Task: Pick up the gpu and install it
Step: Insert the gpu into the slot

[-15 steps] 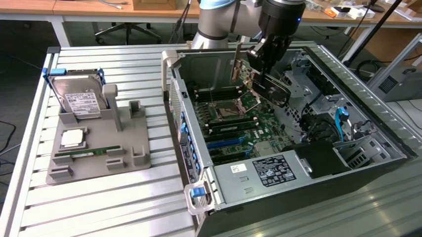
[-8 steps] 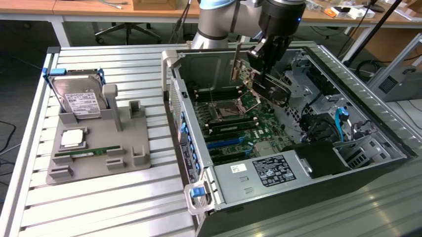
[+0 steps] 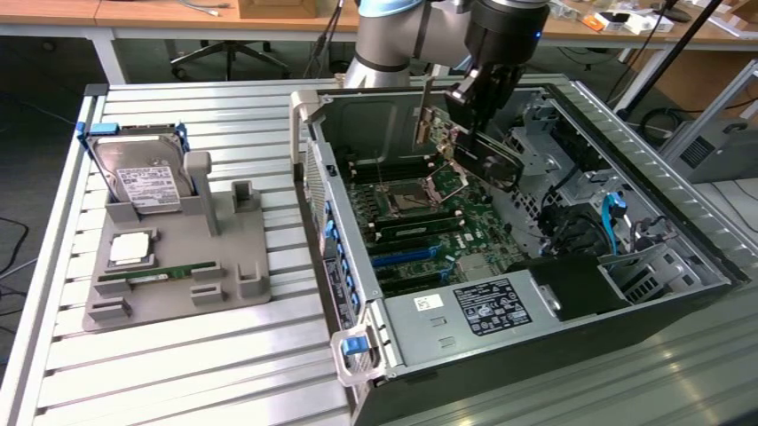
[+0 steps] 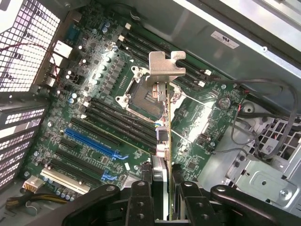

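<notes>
I'm holding the gpu [image 4: 162,117] clamped in the gripper [image 4: 163,197], hovering above the motherboard [image 4: 94,94]; pickup is done, seating is not.

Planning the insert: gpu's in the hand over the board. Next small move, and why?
Probably shift the gpu, gripped by the hand, across toward the blue slot before lowering: it hangs by the socket, off that slot's line.

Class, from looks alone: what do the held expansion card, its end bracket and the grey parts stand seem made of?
Thin dark flat expansion card: likely fibreglass circuit board, matte; small components show. Its silver end bracket: stamped sheet metal, dull sheen, bent tab. Blocky grey parts stand: probably plastic, matte, one even colour.
</notes>
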